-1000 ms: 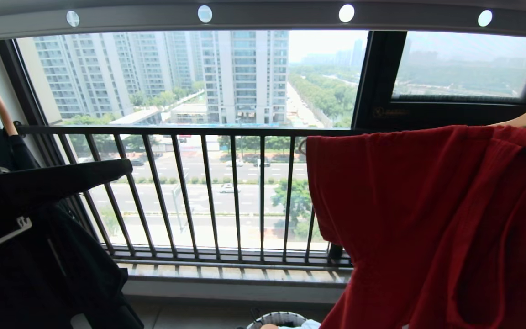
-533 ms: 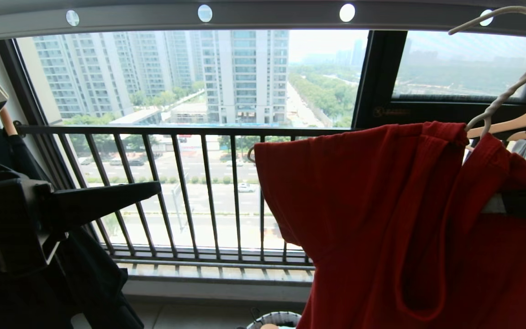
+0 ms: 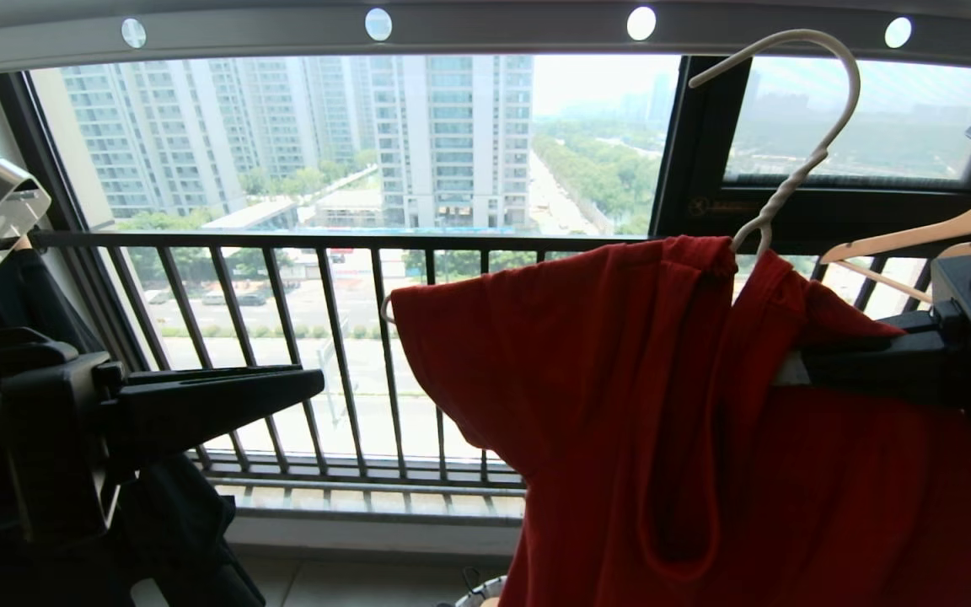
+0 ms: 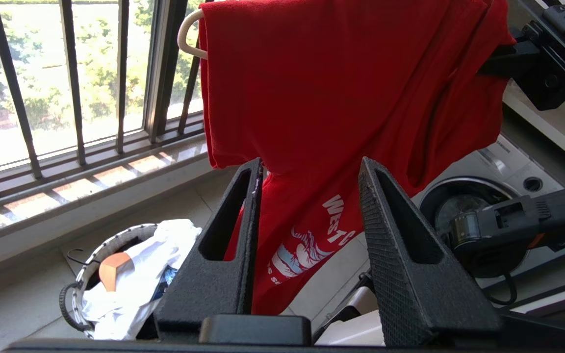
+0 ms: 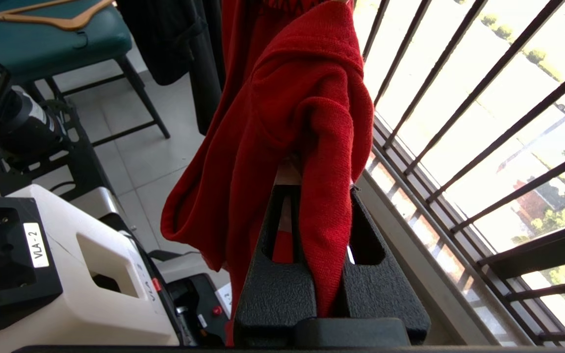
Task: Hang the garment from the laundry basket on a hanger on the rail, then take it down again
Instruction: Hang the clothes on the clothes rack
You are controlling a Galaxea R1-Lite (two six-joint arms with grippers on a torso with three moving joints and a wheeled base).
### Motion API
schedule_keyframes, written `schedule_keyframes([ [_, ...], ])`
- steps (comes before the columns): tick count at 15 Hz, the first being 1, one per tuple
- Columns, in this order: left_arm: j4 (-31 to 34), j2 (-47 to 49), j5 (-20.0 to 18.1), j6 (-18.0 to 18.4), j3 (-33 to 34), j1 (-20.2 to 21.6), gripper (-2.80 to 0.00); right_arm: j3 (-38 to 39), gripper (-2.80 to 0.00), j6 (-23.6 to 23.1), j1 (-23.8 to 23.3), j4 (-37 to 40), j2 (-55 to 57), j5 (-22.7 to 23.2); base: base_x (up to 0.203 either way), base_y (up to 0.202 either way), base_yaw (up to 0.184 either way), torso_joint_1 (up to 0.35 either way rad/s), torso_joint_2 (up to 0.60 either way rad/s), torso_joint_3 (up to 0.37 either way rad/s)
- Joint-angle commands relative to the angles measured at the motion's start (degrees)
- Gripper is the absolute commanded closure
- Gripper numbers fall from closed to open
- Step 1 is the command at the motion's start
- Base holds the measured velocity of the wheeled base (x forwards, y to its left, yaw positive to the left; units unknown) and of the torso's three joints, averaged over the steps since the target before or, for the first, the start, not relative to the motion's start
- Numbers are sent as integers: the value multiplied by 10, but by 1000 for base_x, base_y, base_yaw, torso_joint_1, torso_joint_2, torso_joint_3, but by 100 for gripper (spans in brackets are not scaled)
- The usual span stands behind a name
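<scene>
Window bars and tower blocks fill the background under the rail [image 3: 502, 34]. Left gripper [image 4: 312, 171] hangs parted and empty, clear of the garment [image 3: 620, 421]. That garment drapes the hanger [image 3: 797, 101], unhooked below the rail's right end, pinched at one shoulder by the right gripper [image 3: 797, 367].
</scene>
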Motion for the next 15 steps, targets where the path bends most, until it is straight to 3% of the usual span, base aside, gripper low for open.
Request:
schedule_keyframes([
  [1,-3,18,-2,0,9,0,-280,-13,0,1,17,-2,18,-3,0,0,0,0,0,0],
  [9,-8,15,-3,25,21,-15,-280,-37,0,11,33,0,40,-11,0,0,0,0,0,0],
  [15,1,2,37,35,-13,-32,-280,-57,0,13,145,-31,111,-154,0,0,0,0,0,0],
])
